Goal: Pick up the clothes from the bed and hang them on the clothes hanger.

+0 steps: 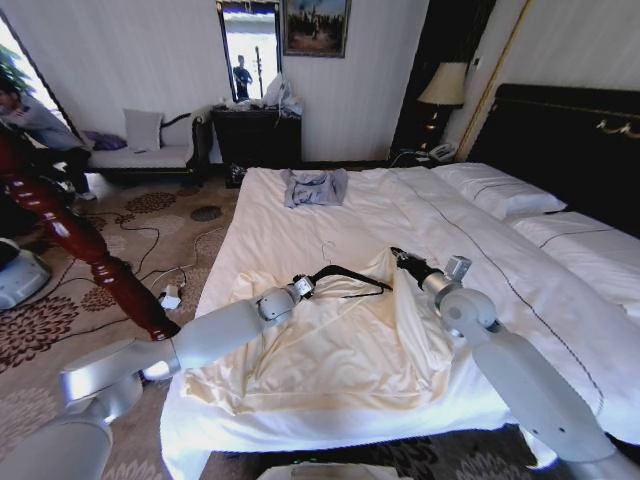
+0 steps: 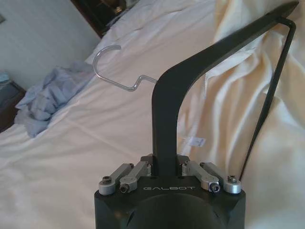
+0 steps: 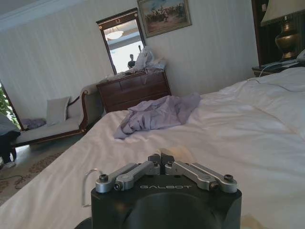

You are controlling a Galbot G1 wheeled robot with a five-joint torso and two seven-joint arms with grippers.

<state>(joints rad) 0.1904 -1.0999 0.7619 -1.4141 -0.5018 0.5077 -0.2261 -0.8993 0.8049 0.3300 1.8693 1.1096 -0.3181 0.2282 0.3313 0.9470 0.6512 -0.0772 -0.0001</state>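
My left gripper (image 1: 303,287) sits a little left of the middle of the head view, its fingers clamped on one shoulder of the clothes hanger (image 1: 345,276); in my left wrist view the black arm of the hanger rises straight out from between the closed fingers (image 2: 143,168), bends toward the upper right of the frame, and its thin silver hook (image 2: 110,67) curls toward the upper left. The hanger lies across the top edge of the clothes (image 1: 330,355), the pale cream garment spread over the near part of the bed (image 1: 560,300), filling the lower middle of the head view. My right gripper (image 1: 400,256) is just right of centre, at the garment's raised upper corner, fingers pressed together; whether they pinch fabric I cannot tell. Farther up the white sheet, at the upper middle, lies a small blue-grey garment (image 1: 314,186).
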